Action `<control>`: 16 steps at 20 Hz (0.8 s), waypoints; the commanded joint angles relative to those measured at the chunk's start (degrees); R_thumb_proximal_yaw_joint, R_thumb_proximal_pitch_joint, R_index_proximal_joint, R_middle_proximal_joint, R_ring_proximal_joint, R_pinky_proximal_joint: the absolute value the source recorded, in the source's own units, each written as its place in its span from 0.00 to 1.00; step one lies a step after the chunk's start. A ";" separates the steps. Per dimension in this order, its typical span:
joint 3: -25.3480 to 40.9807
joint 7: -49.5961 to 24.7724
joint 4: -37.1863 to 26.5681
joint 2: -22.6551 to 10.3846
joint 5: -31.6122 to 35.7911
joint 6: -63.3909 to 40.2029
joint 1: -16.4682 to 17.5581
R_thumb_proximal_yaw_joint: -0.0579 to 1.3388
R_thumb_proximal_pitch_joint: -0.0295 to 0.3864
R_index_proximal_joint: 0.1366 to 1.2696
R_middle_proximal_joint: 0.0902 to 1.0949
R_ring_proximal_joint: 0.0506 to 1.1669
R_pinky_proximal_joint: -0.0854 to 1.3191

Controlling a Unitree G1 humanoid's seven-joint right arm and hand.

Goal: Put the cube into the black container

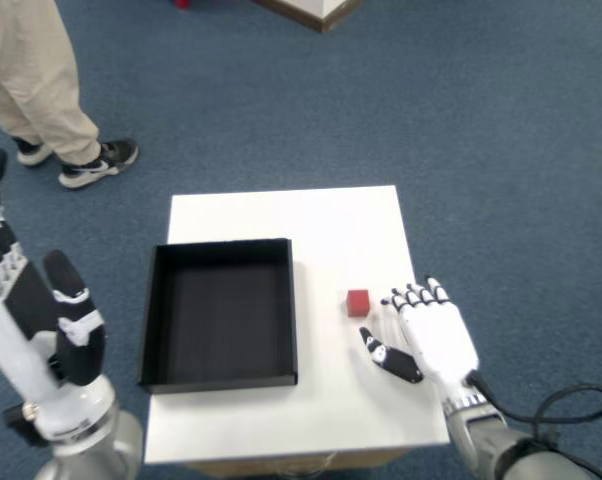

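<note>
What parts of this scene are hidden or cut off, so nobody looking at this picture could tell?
- Person, head view: only legs and shoes show; the top and left edges cut off the rest.
- Right hand: its palm faces down, hidden by its own back.
- Left hand: fingertips cut by the left edge.
- Table: its legs are hidden beneath the top.

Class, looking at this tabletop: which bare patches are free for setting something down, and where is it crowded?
The white square table is bare along its far strip, beyond the black rectangular container, and along the near edge in front of it. The right strip is crowded: the small red cube sits between the container and the white right hand, apart from both.
</note>
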 commanded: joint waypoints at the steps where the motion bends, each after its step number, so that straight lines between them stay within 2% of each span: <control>1: -1.10 -1.02 1.01 -0.64 1.33 1.13 -2.83 0.25 0.37 0.32 0.23 0.21 0.15; 10: -1.38 -1.44 1.06 0.01 1.71 1.82 -3.06 0.22 0.37 0.30 0.22 0.20 0.15; 16: -1.36 -1.76 1.16 0.47 1.63 2.19 -5.62 0.20 0.37 0.29 0.22 0.20 0.15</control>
